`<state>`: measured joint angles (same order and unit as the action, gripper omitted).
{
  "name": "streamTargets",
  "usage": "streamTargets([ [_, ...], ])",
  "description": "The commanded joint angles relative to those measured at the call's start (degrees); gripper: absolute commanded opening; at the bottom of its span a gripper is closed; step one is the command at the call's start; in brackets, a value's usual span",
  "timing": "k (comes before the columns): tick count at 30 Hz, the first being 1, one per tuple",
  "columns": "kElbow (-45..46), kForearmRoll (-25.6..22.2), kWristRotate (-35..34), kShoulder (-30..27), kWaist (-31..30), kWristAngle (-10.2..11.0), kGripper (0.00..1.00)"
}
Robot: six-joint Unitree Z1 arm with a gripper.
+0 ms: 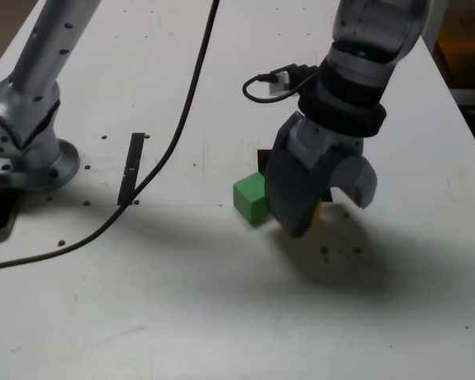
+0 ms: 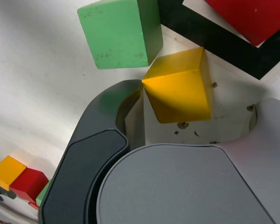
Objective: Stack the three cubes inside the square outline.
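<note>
The robot's hand (image 1: 328,207) hangs low over the white desk (image 1: 182,301), pointing downward with its jaws spread wide and nothing gripped between them. In the exterior view it covers most of the work area a little right of centre, one broad dark-grey finger (image 1: 289,186) toward the near side and a lighter grey one (image 1: 356,180) to the exterior view's right. The green cube (image 1: 252,198) sits on the desk just to the exterior view's left of the hand, close against the dark finger, whether touching it I cannot tell. The yellow cube (image 2: 179,86) lies in the open gap between the jaws; the wrist view shows it turned corner-on beside the inner edge of the dark jaw, resting on the desk and not clamped. In the exterior view only a small sliver of yellow (image 1: 317,210) peeks out under the hand. The green cube (image 2: 119,32) lies just beside the yellow one, apart from it by a thin gap, and outside the tape frame. The square outline (image 2: 214,39) appears in the wrist view as a thick black tape corner just beyond the yellow cube, and the red cube (image 2: 252,16) sits on the white centre inside it. In the exterior view only a dark bit of the outline (image 1: 263,161) shows behind the green cube. Farther to the exterior view's left, a straight black tape strip (image 1: 131,168) lies on the desk, a black cable (image 1: 182,119) runs across it, and the arm's base (image 1: 28,150) stands at the left edge.
</note>
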<state>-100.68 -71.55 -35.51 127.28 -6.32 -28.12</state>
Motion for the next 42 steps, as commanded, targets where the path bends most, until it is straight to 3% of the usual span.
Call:
streamTargets([
  [1,0.2,0.2,0.3,0.5,0.1,-0.3,0.86],
  [8,0.5,1.2,1.5,1.5,0.1,-1.4,0.85],
  [12,0.5,1.4,1.9,1.9,0.2,-1.9,0.80],
  [21,0.7,1.6,2.0,2.0,0.2,-1.6,0.54],
  [24,0.4,1.5,2.0,1.8,0.2,-1.4,0.38],
  [27,-0.1,1.3,1.9,1.7,0.2,-1.3,0.30],
  [34,-0.9,0.4,1.5,1.1,-0.3,-1.2,0.29],
  [42,-5.5,-4.8,-3.7,-2.0,-5.2,-1.7,0.29],
])
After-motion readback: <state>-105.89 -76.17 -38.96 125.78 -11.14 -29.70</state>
